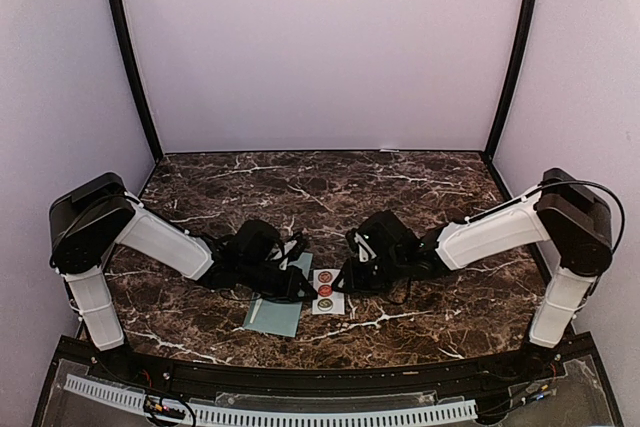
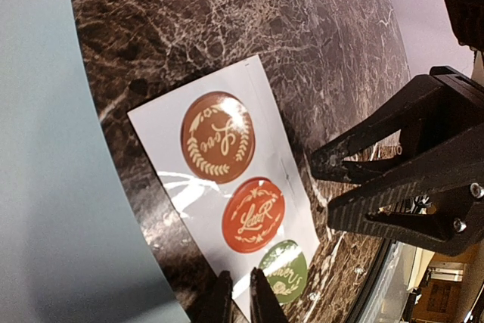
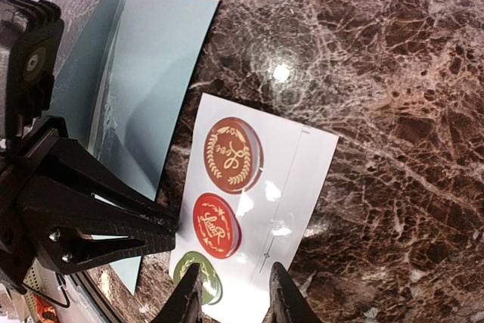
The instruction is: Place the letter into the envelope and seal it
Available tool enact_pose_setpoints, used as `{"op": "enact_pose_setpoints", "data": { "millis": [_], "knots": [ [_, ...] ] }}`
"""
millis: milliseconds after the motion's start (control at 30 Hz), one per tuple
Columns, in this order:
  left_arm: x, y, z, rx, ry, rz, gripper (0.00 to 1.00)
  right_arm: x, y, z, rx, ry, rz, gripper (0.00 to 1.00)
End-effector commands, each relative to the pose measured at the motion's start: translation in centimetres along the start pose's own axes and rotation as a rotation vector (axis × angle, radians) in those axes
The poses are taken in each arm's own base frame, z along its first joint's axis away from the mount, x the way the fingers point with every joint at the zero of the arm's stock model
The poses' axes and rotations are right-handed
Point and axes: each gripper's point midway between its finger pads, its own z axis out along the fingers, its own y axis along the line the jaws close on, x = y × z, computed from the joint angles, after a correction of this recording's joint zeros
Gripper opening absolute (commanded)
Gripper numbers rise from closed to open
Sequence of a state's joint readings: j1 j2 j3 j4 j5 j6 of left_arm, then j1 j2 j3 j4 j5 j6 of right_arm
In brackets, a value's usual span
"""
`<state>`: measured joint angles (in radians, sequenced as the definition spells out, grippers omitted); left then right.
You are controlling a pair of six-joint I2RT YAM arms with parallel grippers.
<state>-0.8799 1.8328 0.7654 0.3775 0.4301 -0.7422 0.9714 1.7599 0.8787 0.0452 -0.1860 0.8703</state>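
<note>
right gripper (image 3: 233, 277) over sticker strip (image 3: 296, 175) beside envelope (image 3: 151, 66)

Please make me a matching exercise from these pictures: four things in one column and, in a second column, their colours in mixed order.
Things:
1. envelope
2. sticker strip
3. table
4. right gripper

Colours:
a. black
b. pale teal
c. white
d. dark brown with pale veins

Pairs: 1-b; 2-c; 3-d; 4-a
</note>
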Motion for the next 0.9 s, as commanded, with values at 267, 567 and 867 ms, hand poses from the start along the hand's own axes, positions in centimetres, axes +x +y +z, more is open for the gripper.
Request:
{"op": "enact_pose_setpoints", "data": {
  "millis": [267, 567, 867],
  "knots": [
    [2.7, 2.8, 0.5, -0.082, 0.082, -0.041, 0.09, -1.4, 0.5, 1.7, -0.037, -0.014, -0.015, 0.22],
    [2.6, 2.8, 0.5, -0.08, 0.08, -0.039, 0.09, -1.4, 1.2, 2.3, -0.076, 0.006, -0.02, 0.17],
    [2.6, 2.8, 0.5, -0.082, 0.08, -0.04, 0.09, -1.3, 1.4, 2.6, -0.085, 0.009, -0.025, 0.12]
  ]
}}
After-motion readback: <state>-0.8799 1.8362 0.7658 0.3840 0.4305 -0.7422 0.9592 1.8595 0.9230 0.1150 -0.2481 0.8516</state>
